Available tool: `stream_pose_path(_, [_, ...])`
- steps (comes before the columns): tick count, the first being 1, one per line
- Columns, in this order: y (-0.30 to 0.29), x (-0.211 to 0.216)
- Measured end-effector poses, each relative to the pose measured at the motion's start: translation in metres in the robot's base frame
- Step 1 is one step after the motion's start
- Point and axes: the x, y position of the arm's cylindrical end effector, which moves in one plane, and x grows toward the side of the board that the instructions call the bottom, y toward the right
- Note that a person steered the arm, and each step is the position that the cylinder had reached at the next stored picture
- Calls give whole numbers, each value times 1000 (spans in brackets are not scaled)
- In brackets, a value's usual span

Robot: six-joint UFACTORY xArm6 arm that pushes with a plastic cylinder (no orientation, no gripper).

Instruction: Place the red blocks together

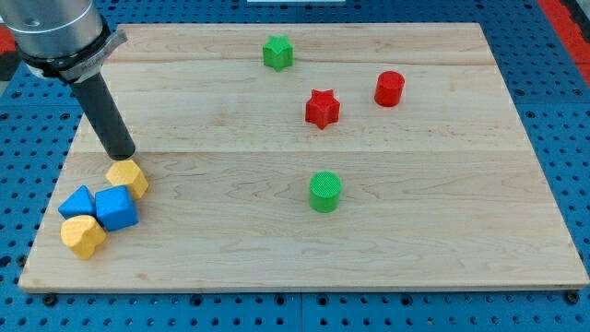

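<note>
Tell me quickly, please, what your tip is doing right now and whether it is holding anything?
My tip: no gripper, so it holds nothing; it sits just above the yellow block at the view's left, far from the red star and red cylinder.

My arm (57,32) shows as a rounded silver-grey metal housing with a darker band and a small flange around its lower edge. From it runs a straight, matte black cylindrical rod (104,109), ending at my tip (121,155).
</note>
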Motion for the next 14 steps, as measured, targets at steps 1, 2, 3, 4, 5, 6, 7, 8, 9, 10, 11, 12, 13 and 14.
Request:
stream_pose_path(1, [77, 4])
stream_pose_path(2, [134, 16])
stream_pose_path(3, [229, 0])
stream_pose_path(4, [303, 1])
stream_pose_path(5, [408, -59])
stream_pose_path(6, [432, -115])
stream_pose_path(7, [377, -131])
stream_pose_path(8, [338, -130])
stream_pose_path(9, [294, -86])
stream_pose_path(10, [345, -96])
stream_pose_path(11, [370, -60])
stream_pose_path(12, [324, -53])
stream_pose_path(13, [266, -85])
stream_pose_path(14, [234, -92])
